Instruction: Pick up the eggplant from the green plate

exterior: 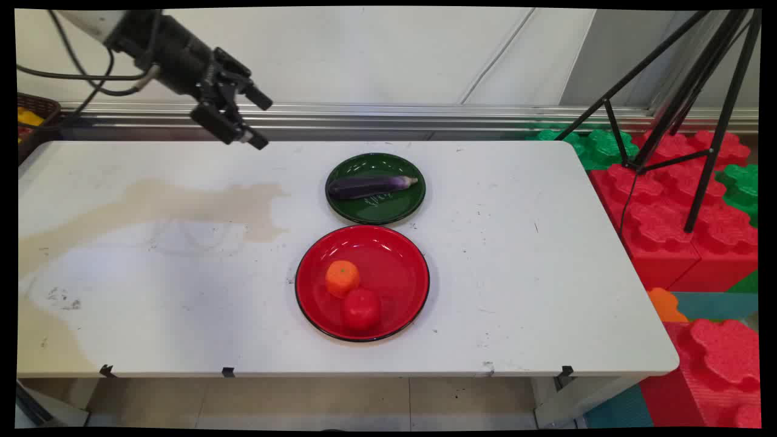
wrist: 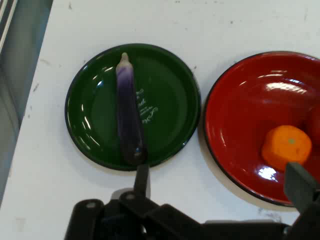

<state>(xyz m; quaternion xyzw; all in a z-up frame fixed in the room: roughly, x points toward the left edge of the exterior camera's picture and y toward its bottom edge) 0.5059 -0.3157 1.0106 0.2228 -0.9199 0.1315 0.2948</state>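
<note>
My gripper hangs open and empty above the table's far left part, left of and apart from both plates. A purple eggplant lies across a dark green plate at the table's far middle. Just in front of it a red plate holds an orange and a red tomato, touching each other. In the hand view the gripper looks down on the eggplant on the green plate, with the red plate and the orange to the right.
My arm's brownish shadow spreads over the table's left half. A black tripod stands off the table's right end among red foam blocks and green foam blocks. A dark basket sits past the far left corner.
</note>
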